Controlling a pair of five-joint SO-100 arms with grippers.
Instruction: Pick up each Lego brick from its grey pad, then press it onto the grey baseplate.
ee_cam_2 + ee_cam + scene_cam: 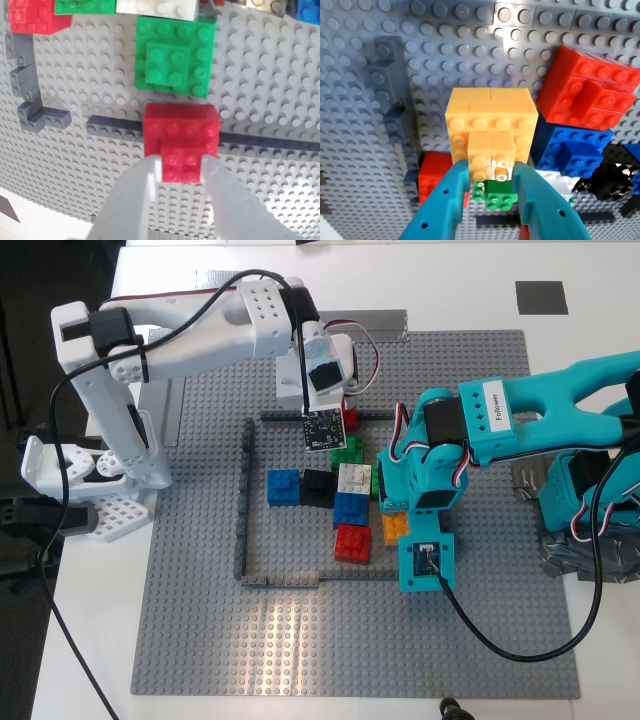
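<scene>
my first gripper [492, 172], the teal one, is clamped on a small orange brick [491, 152] that sits on top of a larger orange block [490, 120] at the frame's edge on the exterior view's right. my second gripper [181, 167], the white one, is closed around a small red brick [181, 159] resting on a bigger red block [181, 122] that straddles the dark grey frame [110, 127] at the far side of the grey baseplate [200, 570]. whether either brick's studs are fully seated is hard to say from here; the seams look tight, but the fingers hide the lower edges. to press well, i should push straight down along the stud axis with the jaws square to the brick, so it does not tilt, and let go only when it sits flush.
</scene>
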